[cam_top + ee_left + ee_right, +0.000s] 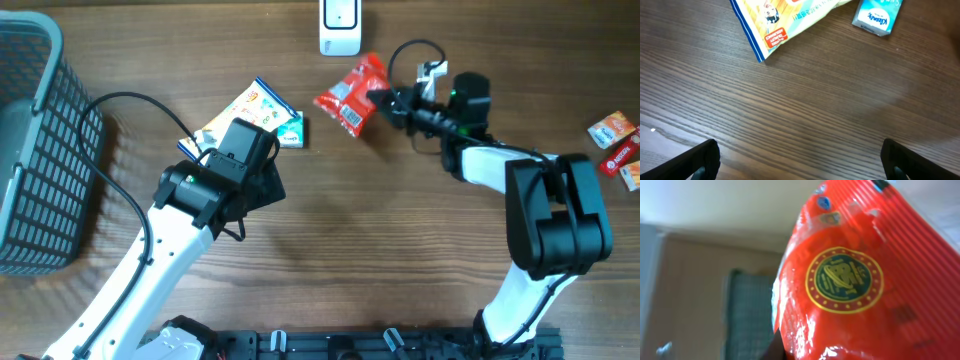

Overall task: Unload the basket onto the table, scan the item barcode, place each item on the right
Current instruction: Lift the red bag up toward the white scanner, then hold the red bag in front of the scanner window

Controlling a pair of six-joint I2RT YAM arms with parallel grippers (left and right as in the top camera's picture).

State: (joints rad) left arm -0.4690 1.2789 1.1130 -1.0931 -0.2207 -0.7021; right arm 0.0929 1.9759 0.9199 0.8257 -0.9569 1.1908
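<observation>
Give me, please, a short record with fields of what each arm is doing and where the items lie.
right jaws: shut on red packet
packet position: close to scanner, at the table's far edge
left jaws: open, empty, over bare table
near left arm: snack bag, tissue pack
left side: basket
right edge: small packets
</observation>
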